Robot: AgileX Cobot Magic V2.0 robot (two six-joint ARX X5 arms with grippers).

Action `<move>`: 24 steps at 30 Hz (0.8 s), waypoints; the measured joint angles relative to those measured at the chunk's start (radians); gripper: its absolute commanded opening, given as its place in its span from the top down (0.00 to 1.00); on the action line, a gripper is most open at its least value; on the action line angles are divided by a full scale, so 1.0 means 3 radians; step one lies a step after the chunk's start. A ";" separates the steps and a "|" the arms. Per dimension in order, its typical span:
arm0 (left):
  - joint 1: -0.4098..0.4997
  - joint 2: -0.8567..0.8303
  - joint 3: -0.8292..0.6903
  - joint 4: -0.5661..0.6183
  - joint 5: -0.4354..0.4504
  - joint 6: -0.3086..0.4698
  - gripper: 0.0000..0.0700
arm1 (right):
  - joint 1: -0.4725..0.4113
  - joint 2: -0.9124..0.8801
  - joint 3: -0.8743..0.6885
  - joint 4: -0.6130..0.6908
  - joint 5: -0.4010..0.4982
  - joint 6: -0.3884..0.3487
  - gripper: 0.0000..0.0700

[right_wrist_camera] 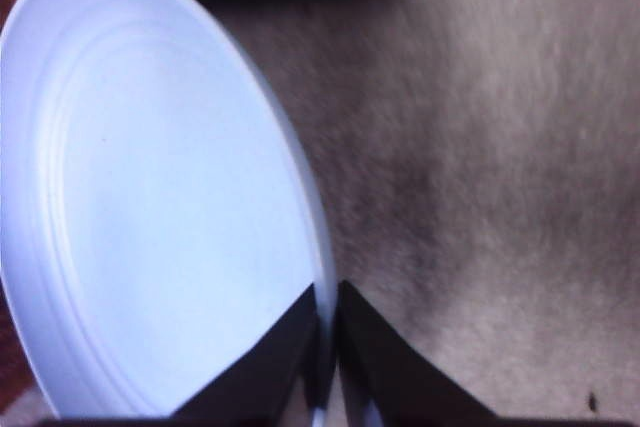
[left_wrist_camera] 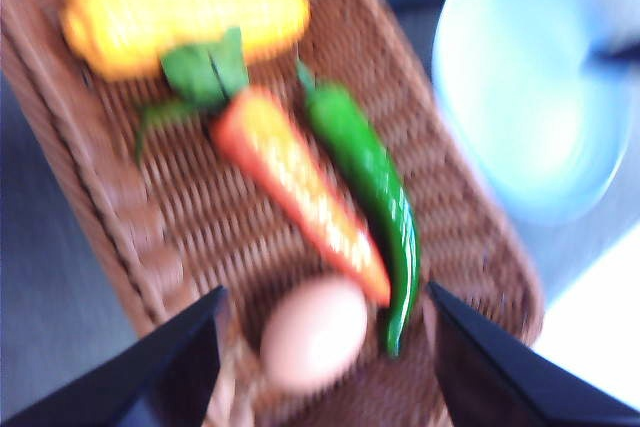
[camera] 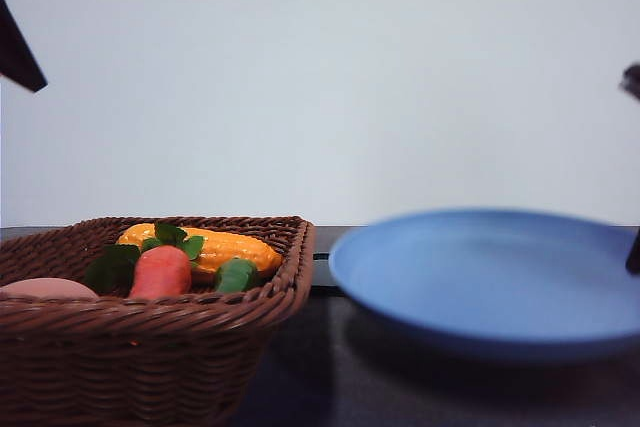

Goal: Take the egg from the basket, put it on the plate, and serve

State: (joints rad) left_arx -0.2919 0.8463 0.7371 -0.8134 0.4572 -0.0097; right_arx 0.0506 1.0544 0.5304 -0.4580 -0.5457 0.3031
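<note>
Front view: a brown woven wicker basket [camera: 150, 332] holds a pinkish-tan egg [camera: 48, 288], beside a light-blue round plate [camera: 490, 277]. Left wrist view: the left gripper [left_wrist_camera: 325, 367] hangs open above the egg. Right wrist view: the right gripper [right_wrist_camera: 328, 347] pinches the plate's rim

Soft, even light in the front view, bright on the pale wall [camera: 400, 87]. Blurry plate [camera: 490, 277] with a smeared rim, dark shadow under it on the table [camera: 330, 377]. Sharper basket [camera: 150, 337].

Very blurry all over in the left wrist view. Washed-out white glare on the plate [left_wrist_camera: 530, 87]. Fuzzy egg [left_wrist_camera: 314, 333] between the dark, spread fingers [left_wrist_camera: 180, 367]; smeared corn [left_wrist_camera: 185, 19], carrot [left_wrist_camera: 300, 192] and pepper [left_wrist_camera: 370, 177] beyond.

Bright, pale plate [right_wrist_camera: 150, 197] in the right wrist view, its rim dim between the closed fingers [right_wrist_camera: 270, 367]. Soft, grainy tabletop [right_wrist_camera: 480, 167] with a dark shadow patch.
</note>
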 measured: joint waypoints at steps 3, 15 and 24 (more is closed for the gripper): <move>-0.0253 0.0116 0.0160 -0.0258 -0.0318 0.0170 0.43 | -0.0053 -0.0203 0.0000 -0.0022 -0.0001 0.0048 1.00; -0.1268 0.0863 0.0527 -0.0445 -0.0968 0.0780 0.43 | -0.0246 -0.0749 0.0000 -0.0092 -0.0001 0.0113 1.00; -0.1416 0.1531 0.0527 -0.0280 -0.0998 0.1005 0.43 | -0.0247 -0.0903 0.0000 -0.0095 -0.0003 0.0128 1.00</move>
State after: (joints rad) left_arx -0.7168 1.3054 0.8951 -0.8973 0.1577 0.2916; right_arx -0.0235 0.7835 0.5304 -0.4864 -0.5467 0.3416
